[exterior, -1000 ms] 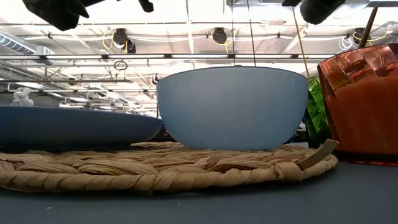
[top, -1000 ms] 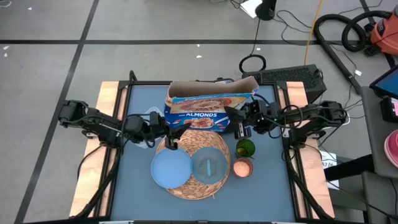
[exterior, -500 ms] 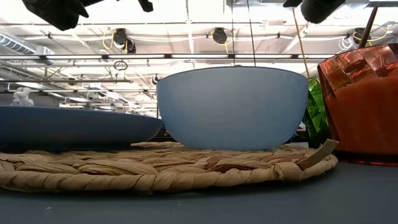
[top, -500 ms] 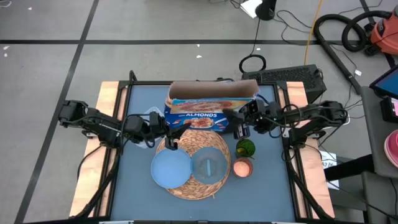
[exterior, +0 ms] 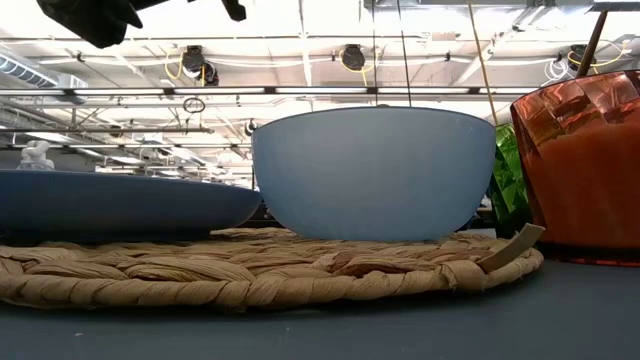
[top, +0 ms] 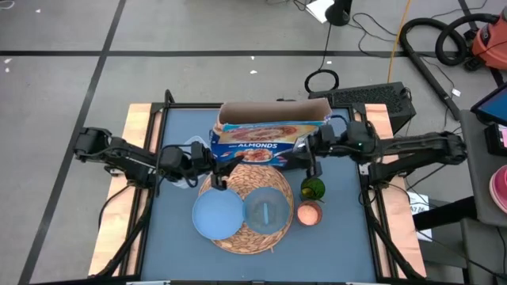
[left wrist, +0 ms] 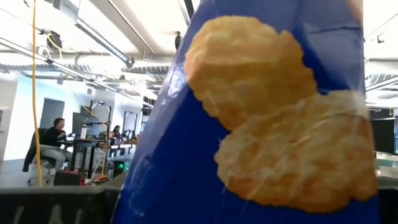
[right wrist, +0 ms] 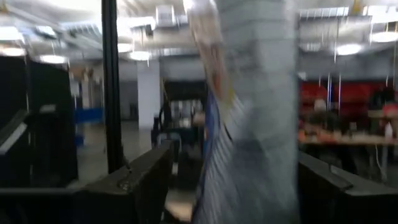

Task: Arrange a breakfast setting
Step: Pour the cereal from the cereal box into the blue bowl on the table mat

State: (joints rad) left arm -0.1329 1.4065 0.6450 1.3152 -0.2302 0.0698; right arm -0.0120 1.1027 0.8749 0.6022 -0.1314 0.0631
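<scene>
A blue cereal box (top: 265, 136) marked ALMONDS hangs tilted over the far edge of the round straw mat (top: 247, 236). My left gripper (top: 215, 168) is shut on the box's left end. My right gripper (top: 307, 154) is open at the box's right end, with its fingers (right wrist: 127, 186) on either side of the box's edge (right wrist: 249, 124). On the mat rest a light-blue plate (top: 216, 215) and a glass bowl (top: 266, 210). An orange-pink cup (top: 309, 212) stands right of the mat. My left gripper holds the box by its left end, near the lower corner (top: 224, 158), coming level from the table's left. In the left wrist view the box's printed face (left wrist: 249, 124) fills the middle and right of the picture and hides the fingers. The box is lifted clear and tilted, printed face up.
A green thing (top: 314, 188) sits on the table just beyond the cup, under my right arm. In the low view the bowl (exterior: 375, 170), plate (exterior: 120, 205) and cup (exterior: 580, 160) stand close together. Bare blue table lies left of and in front of the mat.
My right gripper has opened off the box's right end, and its arm has stretched out and moved out of the low view. The box has stayed aloft in my left gripper, shifting slightly toward the far edge.
</scene>
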